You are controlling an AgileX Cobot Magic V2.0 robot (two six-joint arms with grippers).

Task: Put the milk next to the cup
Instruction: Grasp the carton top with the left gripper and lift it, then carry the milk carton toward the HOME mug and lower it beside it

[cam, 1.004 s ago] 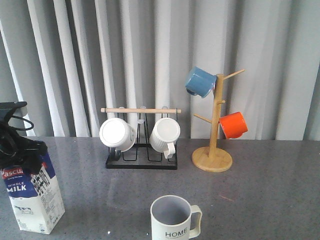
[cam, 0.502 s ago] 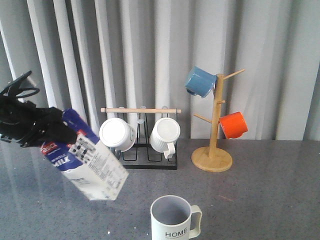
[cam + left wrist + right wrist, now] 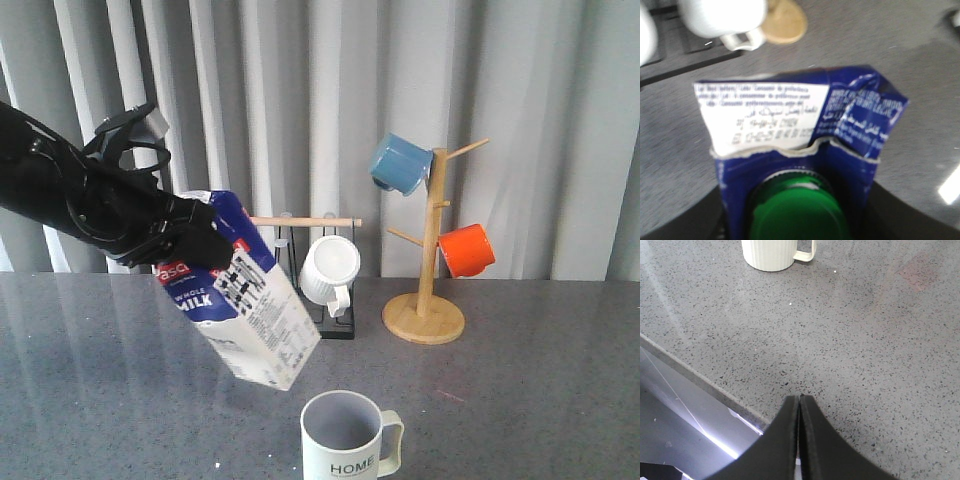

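Front view: left end effector (image 3: 185,245) is clamped on the top of the milk (image 3: 250,305), which hangs tilted in the air above the grey surface (image 3: 520,400), up and left of the cup (image 3: 350,437). Right end effector (image 3: 799,412) has its fingers pressed together, holding nothing, over the surface near its edge.
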